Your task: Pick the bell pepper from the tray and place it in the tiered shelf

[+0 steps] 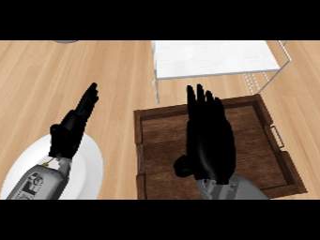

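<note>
Two hands in view, and my right hand is stretched flat over the wooden tray, fingers straight and pointing far, thumb tucked at the near left. No bell pepper shows anywhere; if it's on the tray, it sits under that palm, and I can't tell whether anything is in contact. That's my worry: with the pepper hidden, I could close on nothing, or nudge it against the tray wall and send it rolling. The tiered shelf stands just beyond the tray's far edge, so a low lift risks clipping its wire frame. My left hand rests open over the white plate on the left of the tabletop, fingers up, holding nothing. From here I'd judge the grasp not yet made.
</note>
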{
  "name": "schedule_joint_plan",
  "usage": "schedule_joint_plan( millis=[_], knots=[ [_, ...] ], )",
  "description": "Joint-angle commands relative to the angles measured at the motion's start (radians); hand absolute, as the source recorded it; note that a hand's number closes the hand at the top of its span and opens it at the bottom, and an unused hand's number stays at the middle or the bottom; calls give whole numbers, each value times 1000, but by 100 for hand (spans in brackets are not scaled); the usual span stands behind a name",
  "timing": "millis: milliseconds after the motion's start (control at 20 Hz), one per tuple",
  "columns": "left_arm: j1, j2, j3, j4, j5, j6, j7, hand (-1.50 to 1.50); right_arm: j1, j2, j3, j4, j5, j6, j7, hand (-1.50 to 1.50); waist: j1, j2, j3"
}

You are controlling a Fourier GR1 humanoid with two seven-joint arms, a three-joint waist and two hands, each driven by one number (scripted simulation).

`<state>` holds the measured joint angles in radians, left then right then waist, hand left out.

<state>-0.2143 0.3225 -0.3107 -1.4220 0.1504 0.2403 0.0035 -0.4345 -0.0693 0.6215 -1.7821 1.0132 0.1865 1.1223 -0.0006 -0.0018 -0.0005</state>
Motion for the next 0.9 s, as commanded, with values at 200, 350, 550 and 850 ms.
schedule_joint_plan(
  millis=[200,350,550,850],
  knots=[
    [-40,-47,18,28,-43,6,17,0,35,68,-8,-1,71,74,137,-150,-4,0,0],
    [-18,-35,46,59,-39,-23,-16,0,36,68,14,26,71,56,148,-150,1,1,0],
    [-52,-38,70,64,-34,-55,-6,0,44,68,-20,83,92,53,94,-150,-2,1,0],
    [70,-22,62,-43,-60,-77,-20,0,57,69,-62,113,115,59,51,-150,5,0,0]
  ],
)
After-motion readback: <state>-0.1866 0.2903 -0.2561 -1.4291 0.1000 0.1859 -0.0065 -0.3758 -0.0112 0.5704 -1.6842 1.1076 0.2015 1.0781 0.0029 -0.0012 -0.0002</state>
